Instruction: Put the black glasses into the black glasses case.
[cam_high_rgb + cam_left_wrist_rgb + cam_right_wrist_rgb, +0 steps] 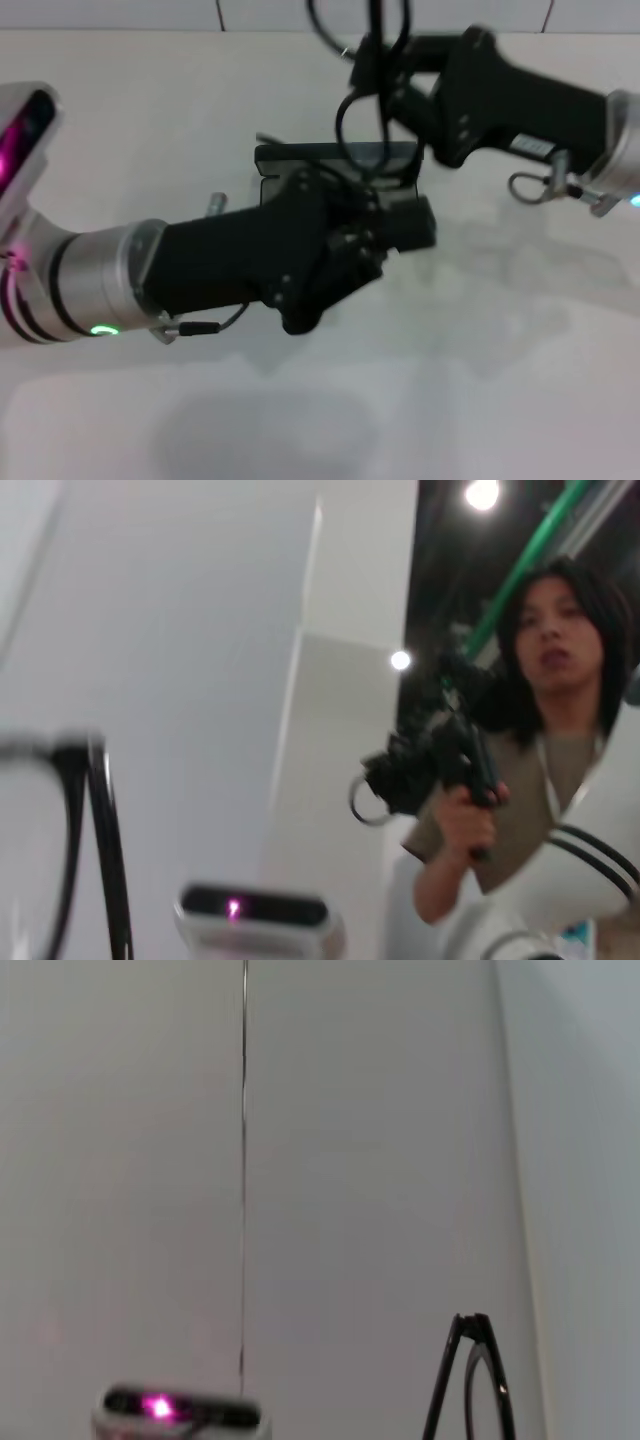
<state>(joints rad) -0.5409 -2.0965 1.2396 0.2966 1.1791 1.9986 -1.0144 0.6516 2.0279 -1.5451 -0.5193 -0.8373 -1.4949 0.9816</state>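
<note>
The white table [480,380] fills the head view, and both arms meet over the black glasses case [300,160], which lies open near its far middle with most of it hidden behind them. The left gripper [385,235] reaches in from the left just in front of the case, and the right gripper [385,90] comes from the right above its far edge; the right pincer is almost closed, but whether the left one is open or closed cannot be told. The black glasses [85,830] show at the edge of both wrist views, close to each camera, so they seem to be held up between the two arms. They look light, thin and easily bent, with smooth lenses; I would hold them by the frame front or bridge, never the slim temple arms.
</note>
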